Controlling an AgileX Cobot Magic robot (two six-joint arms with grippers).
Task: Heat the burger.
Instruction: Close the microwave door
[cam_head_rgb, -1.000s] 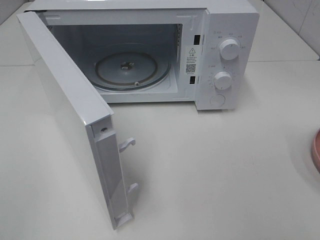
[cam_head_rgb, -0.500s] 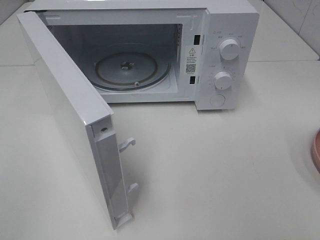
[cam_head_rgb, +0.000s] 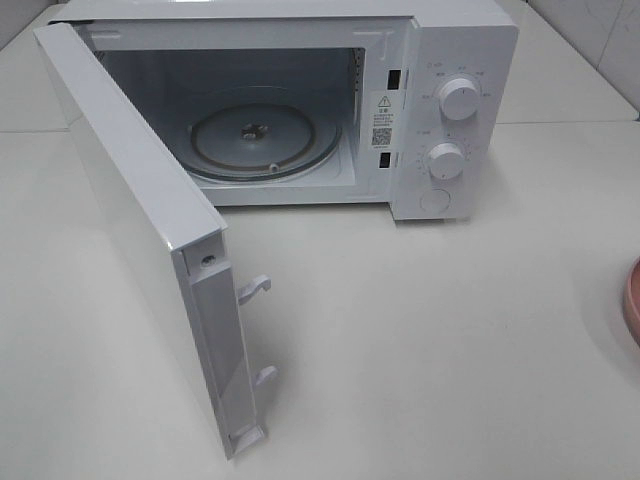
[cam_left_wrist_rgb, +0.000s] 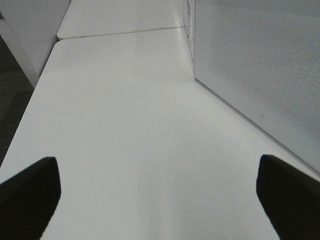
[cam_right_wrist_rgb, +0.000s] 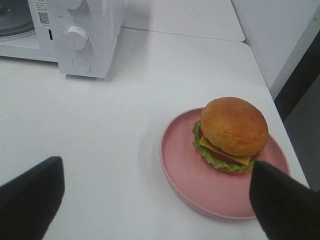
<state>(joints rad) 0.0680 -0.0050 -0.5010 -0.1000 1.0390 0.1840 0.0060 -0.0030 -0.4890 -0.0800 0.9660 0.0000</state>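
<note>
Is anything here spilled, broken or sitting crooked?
Nothing stands out. The microwave door hangs wide open over a bare turntable, and the burger sits whole and upright on its pink dish, off-centre toward one rim.

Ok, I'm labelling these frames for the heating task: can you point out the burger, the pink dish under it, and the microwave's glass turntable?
Small round burger with tan-orange bun (cam_right_wrist_rgb: 233, 126): right wrist view, top of the bun.
Salmon-pink round dish (cam_right_wrist_rgb: 187, 172): right wrist view, bare floor beside the burger.
Round glass turntable (cam_head_rgb: 300, 140): exterior high view, bare glass right of the hub.
</note>
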